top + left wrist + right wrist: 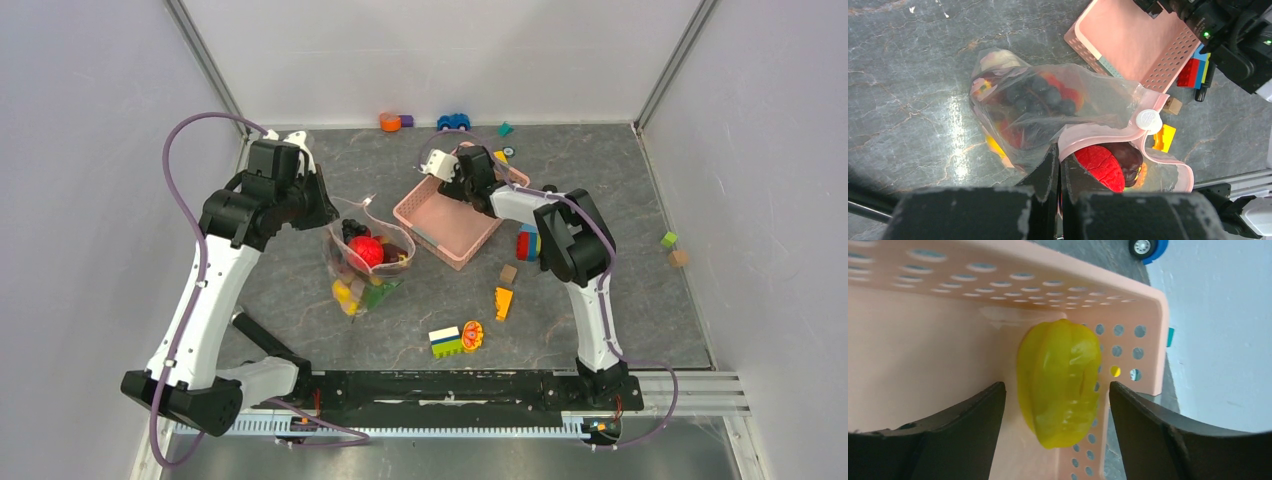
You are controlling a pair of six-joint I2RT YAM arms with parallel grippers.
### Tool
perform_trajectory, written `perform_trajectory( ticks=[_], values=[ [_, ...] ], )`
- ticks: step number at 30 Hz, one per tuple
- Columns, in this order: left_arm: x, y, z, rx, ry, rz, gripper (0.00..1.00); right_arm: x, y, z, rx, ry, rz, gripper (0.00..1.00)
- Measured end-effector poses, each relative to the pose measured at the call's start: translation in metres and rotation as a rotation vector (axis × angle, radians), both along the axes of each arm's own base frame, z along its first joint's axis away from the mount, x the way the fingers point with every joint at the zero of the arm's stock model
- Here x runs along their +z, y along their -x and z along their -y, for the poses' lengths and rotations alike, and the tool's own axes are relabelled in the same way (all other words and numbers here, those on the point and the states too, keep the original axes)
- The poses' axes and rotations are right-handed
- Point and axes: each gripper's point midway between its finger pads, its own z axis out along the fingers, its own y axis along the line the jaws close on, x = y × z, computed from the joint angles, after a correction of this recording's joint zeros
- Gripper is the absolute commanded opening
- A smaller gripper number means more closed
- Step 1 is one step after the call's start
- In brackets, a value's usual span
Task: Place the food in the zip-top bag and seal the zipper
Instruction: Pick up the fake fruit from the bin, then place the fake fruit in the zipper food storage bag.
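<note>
A zip-top bag (pixel 1108 102) held toy food (pixel 1040 97), the left pincer (pixel 1059 156) clamping its rim; a pink basket (pixel 923 355) held yellow fruit (pixel 1060 375) inside the wide right pincer (pixel 1055 392). Grey table (pixel 300 300), pale walls (pixel 430 50).

The bag (pixel 1098 97) is lying left of the basket (pixel 450 225), with food (pixel 365 250) sitting inside it. One fruit (pixel 1060 382) is lying in the basket's corner.

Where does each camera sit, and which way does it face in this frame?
Top external: above and behind, looking down on the table, both arms and bases in view.
Left wrist: looks down past the left gripper, shut on the zip-top bag.
Right wrist: looks into the pink basket, open right gripper around a yellow fruit.
Shared: top and left wrist both show the zip-top bag and pink basket.
</note>
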Motion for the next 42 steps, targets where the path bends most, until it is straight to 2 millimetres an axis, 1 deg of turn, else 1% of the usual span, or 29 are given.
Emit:
perform_trajectory(
  ticks=[2,4,6,7,8,9,11,13,15,17,19,21,24,25,27,30,32,34,35,36,37,39,42],
  values=[
    [0.000,-0.001,0.001,-0.003,0.006,0.000,0.02,0.000,-0.006,0.001,-0.011,0.011,0.018,0.72],
    [0.000,-0.002,0.001,-0.004,0.008,-0.002,0.02,0.001,-0.009,0.001,-0.019,0.012,0.030,0.63],
    [-0.002,-0.002,0.001,-0.003,0.009,-0.006,0.02,0.000,-0.011,0.002,-0.027,0.014,0.034,0.49],
    [-0.002,-0.002,0.001,-0.003,0.010,-0.007,0.02,-0.003,-0.011,0.003,-0.033,0.018,0.032,0.44],
    [-0.003,-0.003,0.001,-0.003,0.010,-0.007,0.02,-0.003,-0.011,0.003,-0.037,0.019,0.033,0.38],
    [-0.003,-0.003,0.001,-0.003,0.010,-0.007,0.02,-0.002,-0.012,0.004,-0.042,0.017,0.039,0.34],
    [-0.004,-0.003,0.002,-0.006,0.016,-0.008,0.02,0.002,-0.013,0.002,-0.050,0.002,0.050,0.30],
    [-0.004,-0.003,0.003,-0.010,0.023,-0.009,0.02,0.004,-0.013,0.002,-0.059,-0.007,0.049,0.29],
    [-0.004,-0.003,0.003,-0.011,0.024,-0.009,0.02,0.006,-0.009,0.003,-0.067,-0.021,0.039,0.28],
    [-0.004,-0.003,0.003,-0.011,0.027,-0.010,0.02,0.014,-0.003,0.004,-0.075,-0.047,0.033,0.27],
    [-0.004,-0.003,0.003,-0.010,0.028,-0.010,0.02,0.029,0.005,0.006,-0.080,-0.080,0.034,0.25],
    [-0.003,-0.003,0.003,-0.010,0.028,-0.009,0.02,0.054,0.015,0.006,-0.081,-0.137,0.048,0.25],
    [-0.004,-0.003,0.003,-0.011,0.030,-0.010,0.02,0.108,0.030,0.004,-0.071,-0.254,0.099,0.25],
    [-0.004,-0.003,0.003,-0.012,0.031,-0.010,0.02,0.130,0.037,0.002,-0.059,-0.305,0.121,0.25],
    [-0.004,-0.003,0.004,-0.017,0.036,-0.010,0.02,0.168,0.050,-0.002,-0.025,-0.400,0.158,0.26],
    [-0.004,-0.003,0.006,-0.024,0.043,-0.011,0.02,0.219,0.080,-0.011,0.067,-0.551,0.194,0.25],
    [-0.004,-0.003,0.007,-0.029,0.049,-0.009,0.02,0.244,0.104,-0.019,0.146,-0.646,0.196,0.25],
    [-0.004,-0.002,0.009,-0.037,0.057,-0.008,0.02,0.260,0.126,-0.028,0.218,-0.715,0.179,0.25],
    [-0.003,-0.001,0.009,-0.038,0.061,-0.005,0.02,0.267,0.140,-0.034,0.267,-0.755,0.161,0.25],
    [-0.002,0.000,0.009,-0.040,0.063,-0.002,0.02,0.272,0.149,-0.038,0.298,-0.777,0.151,0.24],
    [-0.001,0.000,0.009,-0.040,0.065,0.002,0.02,0.277,0.163,-0.046,0.350,-0.809,0.129,0.25],
    [0.001,0.001,0.009,-0.041,0.068,0.007,0.02,0.284,0.184,-0.060,0.428,-0.845,0.096,0.25],
    [0.001,0.002,0.009,-0.043,0.070,0.007,0.02,0.292,0.223,-0.086,0.577,-0.880,0.034,0.25]
  ],
)
